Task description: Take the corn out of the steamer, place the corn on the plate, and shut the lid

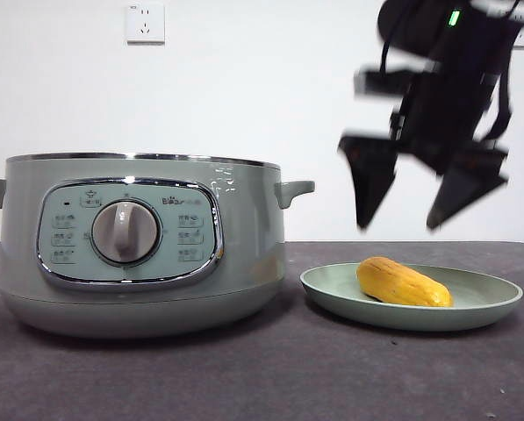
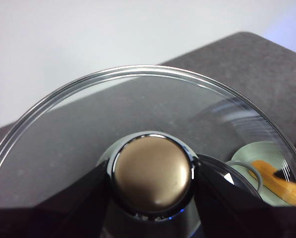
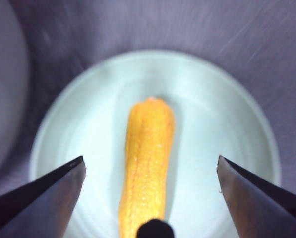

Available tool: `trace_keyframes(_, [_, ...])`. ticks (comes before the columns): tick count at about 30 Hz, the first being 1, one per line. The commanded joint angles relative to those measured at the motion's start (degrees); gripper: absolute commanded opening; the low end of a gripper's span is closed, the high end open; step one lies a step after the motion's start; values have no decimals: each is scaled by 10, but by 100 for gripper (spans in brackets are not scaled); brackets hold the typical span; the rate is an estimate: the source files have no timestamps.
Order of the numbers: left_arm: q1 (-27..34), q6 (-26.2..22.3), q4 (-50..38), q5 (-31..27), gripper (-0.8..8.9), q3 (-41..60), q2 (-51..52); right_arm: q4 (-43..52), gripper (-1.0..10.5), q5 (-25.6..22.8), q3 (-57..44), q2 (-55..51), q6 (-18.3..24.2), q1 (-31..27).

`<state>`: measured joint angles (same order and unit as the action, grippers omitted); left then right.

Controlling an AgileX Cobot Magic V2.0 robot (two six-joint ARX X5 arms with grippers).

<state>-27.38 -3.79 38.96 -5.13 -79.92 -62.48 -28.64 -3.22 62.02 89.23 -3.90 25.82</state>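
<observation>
The yellow-orange corn (image 1: 402,282) lies on the pale-green plate (image 1: 494,298), right of the steamer (image 1: 139,241), which stands open with no lid on it. My right gripper (image 1: 419,219) hangs open and empty above the plate; in the right wrist view the corn (image 3: 148,163) lies on the plate (image 3: 222,99) below its spread jaws. My left gripper (image 2: 152,173) is shut on the knob (image 2: 152,171) of the glass lid (image 2: 113,114) and holds it in the air; it is out of the front view. Through the glass, the corn (image 2: 281,181) shows.
The dark table (image 1: 244,377) runs in front of the steamer and plate. A white wall with a socket (image 1: 145,22) stands behind. The steamer's right handle (image 1: 294,189) sticks out toward the plate.
</observation>
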Motion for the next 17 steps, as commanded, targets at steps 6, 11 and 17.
trace_keyframes(6, [0, 40, -115, 10, -12, 103, -3, -5, 442, -3, -2, -130, -8, 0])
trace_keyframes(11, [0, 52, -161, 11, -12, 148, -10, -8, 442, -3, -2, -205, -16, 0])
trace_keyframes(17, [-4, 57, -193, 12, -12, 176, -36, -35, 442, -3, -2, -278, -16, 0])
